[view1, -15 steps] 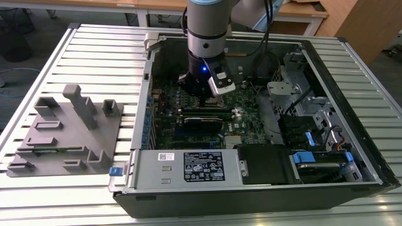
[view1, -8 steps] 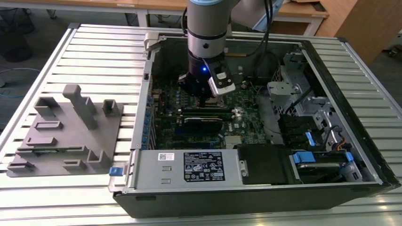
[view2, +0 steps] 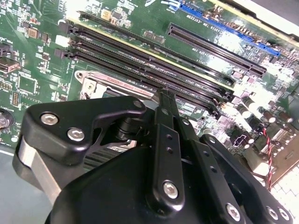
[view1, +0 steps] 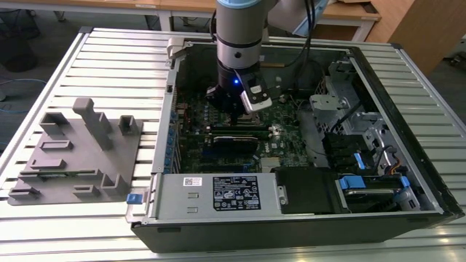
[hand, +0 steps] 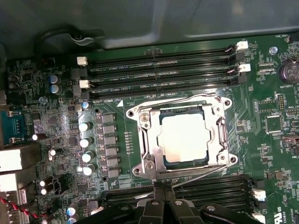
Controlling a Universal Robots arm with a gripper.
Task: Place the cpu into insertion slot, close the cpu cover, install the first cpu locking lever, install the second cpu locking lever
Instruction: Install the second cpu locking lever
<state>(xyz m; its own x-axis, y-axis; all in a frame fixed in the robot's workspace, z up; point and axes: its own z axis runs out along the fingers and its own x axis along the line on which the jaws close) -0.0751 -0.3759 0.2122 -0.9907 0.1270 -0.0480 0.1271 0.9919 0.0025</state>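
Inside the computer case, the arm's fingers hang pinched together beside the cpu cover.

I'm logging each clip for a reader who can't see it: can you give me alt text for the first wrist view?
A dull silver-grey square cpu sits in the silver-rimmed insertion slot, with the thin silver windowed cpu cover closed flat around it on a green motherboard. Long black memory slots run alongside the socket, and the black gripper sits just beside it.

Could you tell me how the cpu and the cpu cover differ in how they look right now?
In the first wrist view, the cpu is a solid, pale, matte square, while the cpu cover is a shiny silver frame with an open window. The cpu sits inside; the cpu cover lies around it. Both lie flat at the socket.
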